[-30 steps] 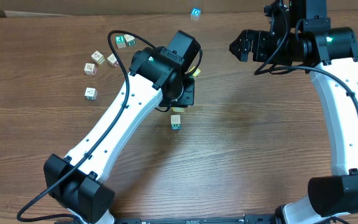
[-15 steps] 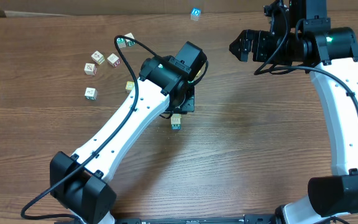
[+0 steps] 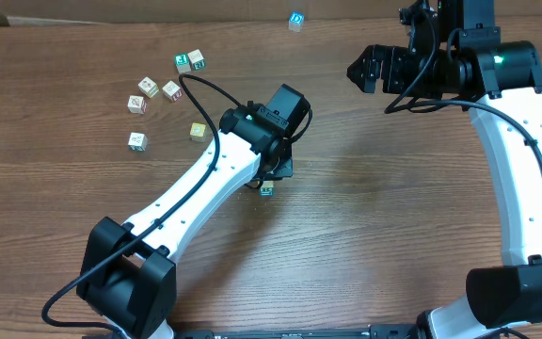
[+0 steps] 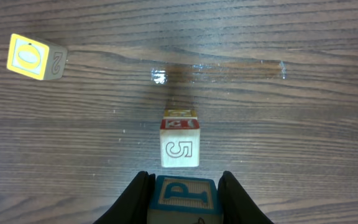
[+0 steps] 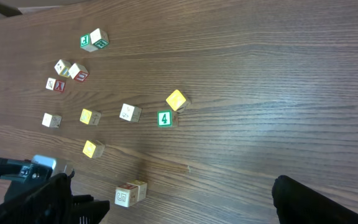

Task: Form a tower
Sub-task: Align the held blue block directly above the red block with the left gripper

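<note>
The left fingers (image 4: 143, 188) are closed on a teal-blue cube (image 4: 185, 198) printed with a "P", one finger against each side face. The tower (image 4: 180, 142) stands on the counter (image 4: 303, 130) directly ahead of the fingertips and in line with them, its cube marked "5" nearest the held cube. The held cube sits above the stack, not level with it. The step in hand appears to be placing this cube on the tower. To do it well, keep the cube clear of the top while moving forward, since a sideways nudge would probably topple so narrow a stack. Centre it over the top face, square its edges with the cube below, lower vertically until it seats, then part the fingers evenly and withdraw straight up. A loose yellow cube (image 4: 33, 57) lies well ahead and to the left of the fingertips, clear of the path. The right fingers (image 3: 365, 68) hang spread wide and empty, well apart from the tower.
</note>
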Motion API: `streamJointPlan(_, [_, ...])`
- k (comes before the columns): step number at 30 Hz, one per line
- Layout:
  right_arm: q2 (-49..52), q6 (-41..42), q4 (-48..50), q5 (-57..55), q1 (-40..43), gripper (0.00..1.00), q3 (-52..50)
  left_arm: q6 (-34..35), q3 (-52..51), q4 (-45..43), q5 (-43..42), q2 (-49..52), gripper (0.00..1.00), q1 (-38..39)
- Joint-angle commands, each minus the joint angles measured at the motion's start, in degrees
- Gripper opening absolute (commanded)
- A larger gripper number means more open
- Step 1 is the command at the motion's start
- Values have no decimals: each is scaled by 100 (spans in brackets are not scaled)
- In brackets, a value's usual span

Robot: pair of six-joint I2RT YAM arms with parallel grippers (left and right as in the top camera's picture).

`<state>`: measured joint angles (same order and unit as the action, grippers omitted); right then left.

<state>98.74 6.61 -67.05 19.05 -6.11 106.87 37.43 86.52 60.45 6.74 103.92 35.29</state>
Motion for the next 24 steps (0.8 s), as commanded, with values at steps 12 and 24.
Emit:
streamJointPlan(12, [-57, 2, 13, -37, -35, 100, 70, 94, -546, -619, 184, -13, 17, 42])
streamJointPlan(24, [-57, 2, 13, -37, -35, 100, 70, 94, -857, -1113, 254, -13, 18, 42])
